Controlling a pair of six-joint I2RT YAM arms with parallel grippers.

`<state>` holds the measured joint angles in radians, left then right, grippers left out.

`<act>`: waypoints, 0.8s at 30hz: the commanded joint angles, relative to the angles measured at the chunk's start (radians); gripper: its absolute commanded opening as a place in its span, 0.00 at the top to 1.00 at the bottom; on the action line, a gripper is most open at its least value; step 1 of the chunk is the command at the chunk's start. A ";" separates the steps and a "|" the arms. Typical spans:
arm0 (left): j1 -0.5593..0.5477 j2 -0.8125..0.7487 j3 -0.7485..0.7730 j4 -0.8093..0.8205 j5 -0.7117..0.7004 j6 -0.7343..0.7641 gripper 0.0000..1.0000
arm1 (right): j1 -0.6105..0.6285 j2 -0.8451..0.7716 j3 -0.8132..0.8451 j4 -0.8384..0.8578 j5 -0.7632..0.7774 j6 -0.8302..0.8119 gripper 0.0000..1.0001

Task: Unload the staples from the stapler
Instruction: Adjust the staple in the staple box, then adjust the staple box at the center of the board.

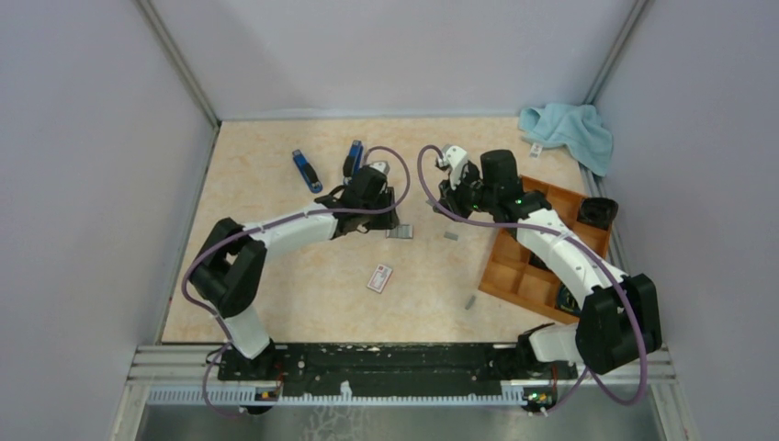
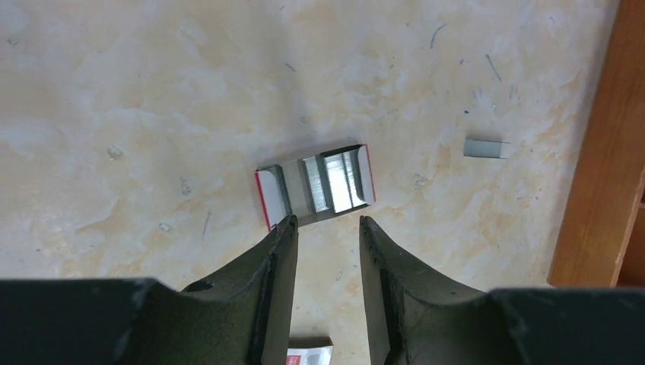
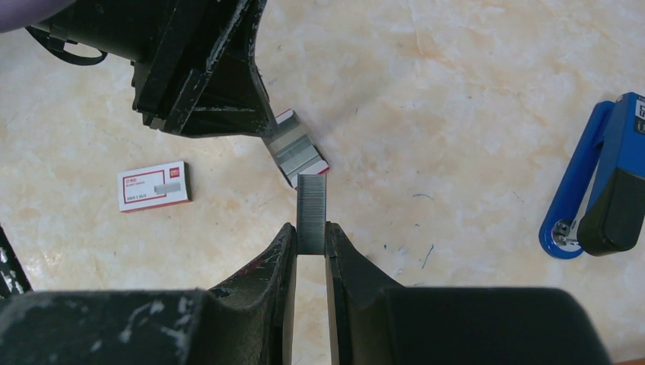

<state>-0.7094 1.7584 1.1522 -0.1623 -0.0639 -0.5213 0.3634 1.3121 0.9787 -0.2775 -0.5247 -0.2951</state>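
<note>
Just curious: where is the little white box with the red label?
Top view: the box lies flat mid-table, between the arms, just nearer their bases than the left gripper.

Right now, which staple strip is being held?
The strip pinched in the right hand, raised off the surface. The other loose strips lie flat on the table.
</note>
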 commanded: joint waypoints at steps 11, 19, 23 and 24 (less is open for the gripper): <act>0.086 0.007 -0.087 -0.024 -0.033 0.007 0.68 | -0.003 -0.007 0.050 0.028 -0.012 -0.009 0.89; 0.088 0.066 -0.045 -0.040 0.020 0.008 0.70 | -0.003 -0.007 0.051 0.025 -0.012 -0.009 0.89; 0.088 0.075 -0.041 -0.043 0.040 0.010 0.71 | -0.003 -0.007 0.050 0.027 -0.012 -0.009 0.89; 0.087 0.078 -0.038 -0.044 0.049 0.008 0.71 | -0.003 -0.007 0.050 0.028 -0.012 -0.010 0.89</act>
<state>-0.6235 1.8149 1.0847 -0.1886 -0.0532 -0.5217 0.3634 1.3121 0.9787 -0.2775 -0.5251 -0.2951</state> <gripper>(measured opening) 0.296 0.171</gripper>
